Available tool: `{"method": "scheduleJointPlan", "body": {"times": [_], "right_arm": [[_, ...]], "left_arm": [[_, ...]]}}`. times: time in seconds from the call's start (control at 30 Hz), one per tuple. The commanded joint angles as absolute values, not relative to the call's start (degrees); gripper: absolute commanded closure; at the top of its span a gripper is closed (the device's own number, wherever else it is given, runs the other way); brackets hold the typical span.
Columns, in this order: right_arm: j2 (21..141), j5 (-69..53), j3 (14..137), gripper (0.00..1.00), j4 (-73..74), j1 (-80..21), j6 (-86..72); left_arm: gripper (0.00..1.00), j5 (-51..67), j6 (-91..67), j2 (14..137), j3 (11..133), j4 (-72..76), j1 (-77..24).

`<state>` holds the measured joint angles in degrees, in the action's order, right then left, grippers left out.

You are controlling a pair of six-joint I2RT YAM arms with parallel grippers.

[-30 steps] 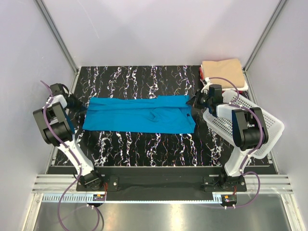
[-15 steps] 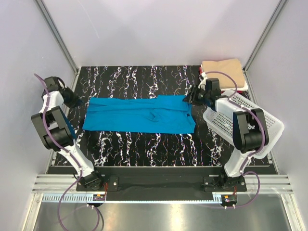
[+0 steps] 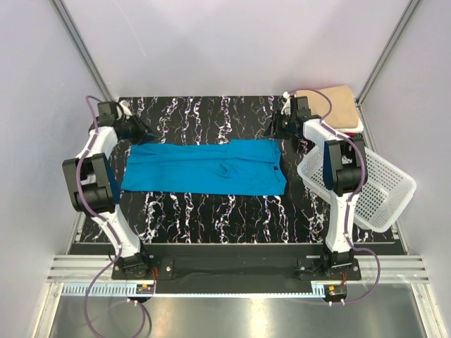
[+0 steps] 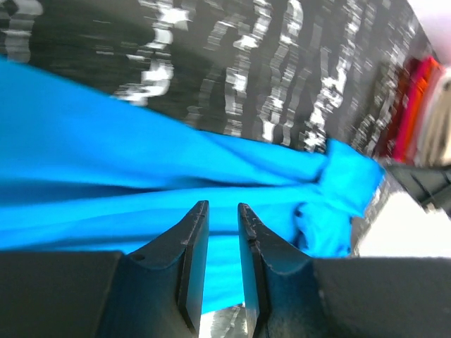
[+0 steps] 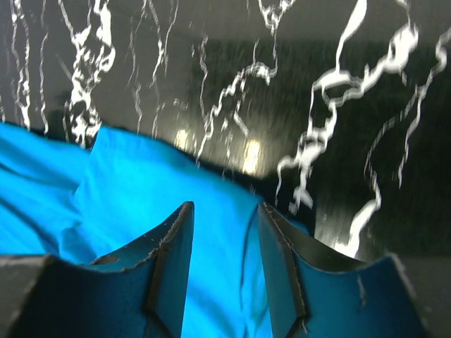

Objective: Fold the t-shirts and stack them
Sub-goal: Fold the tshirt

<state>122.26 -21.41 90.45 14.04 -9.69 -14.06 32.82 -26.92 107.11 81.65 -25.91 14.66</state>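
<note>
Turquoise cloth is filling part of what I am seeing. The turquoise t-shirt [image 3: 204, 167] is lying flat in a long band across the middle of the black, white-veined desk [image 3: 211, 211], its length running from my left side to my right. A small crumple is showing near its right end, and in my left wrist view that end is bunching into a raised fold.

I am holding my left hand [image 3: 139, 132] over the far left corner of the shirt and my right hand [image 3: 277, 129] over the far right corner. Through the left wrist camera, my left hand [image 4: 221, 208] is showing its jaws only narrowly apart, with nothing between them and blue cloth beneath. Through the right wrist camera, my right hand [image 5: 225, 210] is standing wider and is likewise empty. It is hovering above the shirt's edge where the cloth is meeting the bare desk. Whether the fingertips are touching cloth I cannot tell.

In the far right corner of the desk, the tan t-shirt [image 3: 332, 102] is sitting folded on top of a small pile. The left wrist view is catching the red t-shirt [image 4: 414, 105] edge-on in that pile. The white perforated basket [image 3: 377, 193] is resting at an angle at the right edge of the desk, near my right arm and apart from the turquoise shirt.
</note>
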Motion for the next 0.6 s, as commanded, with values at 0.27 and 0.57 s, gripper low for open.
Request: {"method": "scheduleJointPlan", "body": {"times": [0.27,0.57], "right_arm": [[131.57,-21.18,104.15,0.51,21.09,-9.84,-11.86],[134.91,-22.94,109.34,0.57,24.61,-9.84,-12.04]], "left_arm": [[0.72,35.95,-28.22,107.84,81.30,-21.27,12.48],[0.72,35.24,-27.51,106.88,81.04,-21.88,14.06]]}}
